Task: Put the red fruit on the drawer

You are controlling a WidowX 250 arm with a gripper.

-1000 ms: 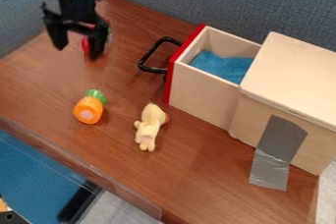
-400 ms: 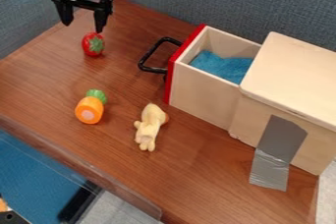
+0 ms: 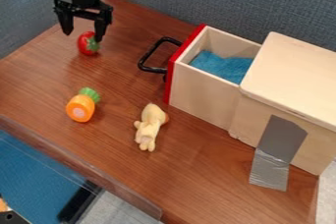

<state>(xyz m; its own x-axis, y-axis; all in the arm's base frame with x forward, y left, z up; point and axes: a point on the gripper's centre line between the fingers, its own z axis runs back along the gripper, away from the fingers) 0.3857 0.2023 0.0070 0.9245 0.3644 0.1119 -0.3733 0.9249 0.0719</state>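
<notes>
Right of centre, the pulled-out, red-fronted drawer point(image 3: 200, 90) holds a blue cloth point(image 3: 224, 67). In the upper left, the red fruit point(image 3: 85, 43) lies on the table point(image 3: 190, 169) just under the gripper point(image 3: 83, 37), whose fingers stand apart, one tip overlapping the fruit's leafy side

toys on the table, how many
3: the red fruit by the gripper, the orange toy at left, the yellow toy right of it; others may be hidden behind the box.
</notes>
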